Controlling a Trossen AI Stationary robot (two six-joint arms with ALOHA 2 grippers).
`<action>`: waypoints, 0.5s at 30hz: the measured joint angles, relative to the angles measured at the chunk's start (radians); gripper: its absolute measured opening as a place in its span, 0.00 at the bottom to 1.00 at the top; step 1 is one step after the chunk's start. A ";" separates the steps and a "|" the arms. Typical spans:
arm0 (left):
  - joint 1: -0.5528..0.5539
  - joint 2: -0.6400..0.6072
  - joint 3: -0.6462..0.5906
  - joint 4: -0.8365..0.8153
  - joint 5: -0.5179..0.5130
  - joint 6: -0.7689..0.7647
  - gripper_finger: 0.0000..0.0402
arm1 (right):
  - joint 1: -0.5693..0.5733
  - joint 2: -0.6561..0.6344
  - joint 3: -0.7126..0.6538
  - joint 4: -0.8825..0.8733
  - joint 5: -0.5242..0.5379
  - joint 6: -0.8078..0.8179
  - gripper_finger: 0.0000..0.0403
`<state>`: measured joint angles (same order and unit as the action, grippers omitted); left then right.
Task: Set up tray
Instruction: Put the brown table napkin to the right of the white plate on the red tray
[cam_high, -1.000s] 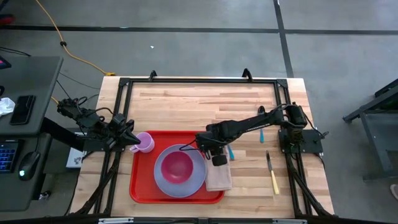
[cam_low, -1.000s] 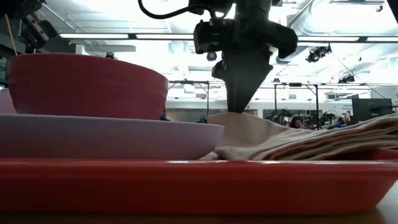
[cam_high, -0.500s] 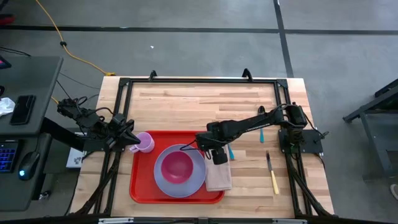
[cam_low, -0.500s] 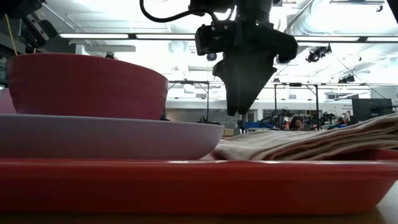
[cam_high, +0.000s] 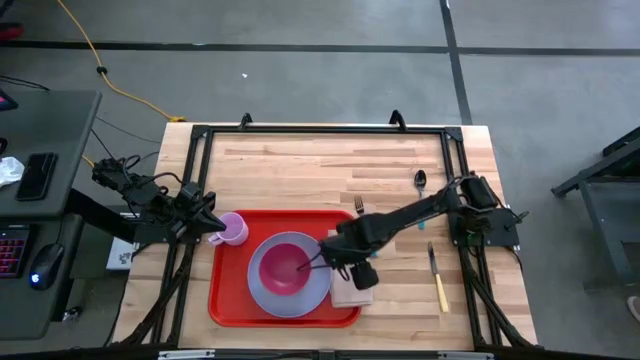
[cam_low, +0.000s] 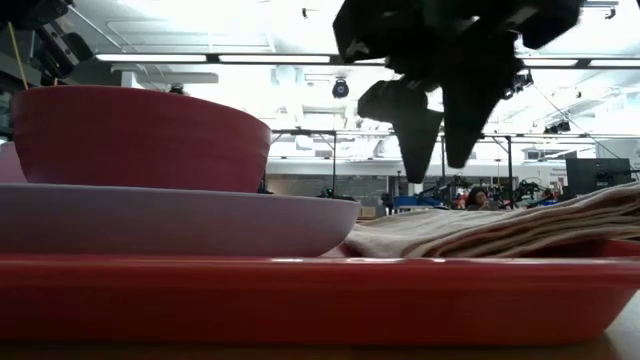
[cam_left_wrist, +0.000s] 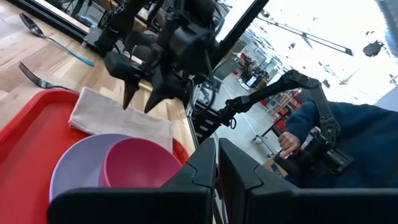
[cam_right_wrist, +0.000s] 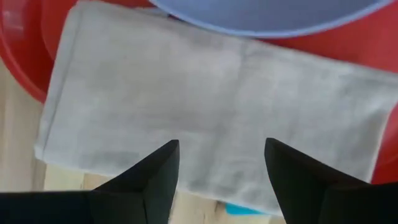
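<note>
Right tool (cam_high: 322, 262) spread wide, hovering above napkin (cam_high: 352, 288) at red tray (cam_high: 222, 300) edge; left tool (cam_high: 213, 228) shut and idle, holding nothing.

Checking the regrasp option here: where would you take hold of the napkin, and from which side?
Grip the napkin at its outer long edge, which hangs over the tray rim onto the table. Come from above, from the right arm's side: the plate borders the inner edge, and the open right gripper hangs above it.
</note>
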<state>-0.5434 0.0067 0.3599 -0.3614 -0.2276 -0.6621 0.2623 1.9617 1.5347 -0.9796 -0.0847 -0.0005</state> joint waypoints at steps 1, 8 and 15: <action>0.000 0.000 0.000 0.000 0.000 0.000 0.12 | 0.007 0.000 -0.005 0.018 0.005 0.001 0.54; 0.000 0.000 0.000 0.000 -0.001 0.002 0.12 | 0.016 0.000 -0.084 0.135 -0.022 0.075 0.54; 0.000 0.000 0.000 0.000 -0.003 0.002 0.12 | 0.015 0.000 -0.174 0.214 -0.037 0.121 0.54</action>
<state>-0.5437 0.0069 0.3599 -0.3614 -0.2302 -0.6598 0.2775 1.9621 1.3610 -0.7652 -0.1218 0.1209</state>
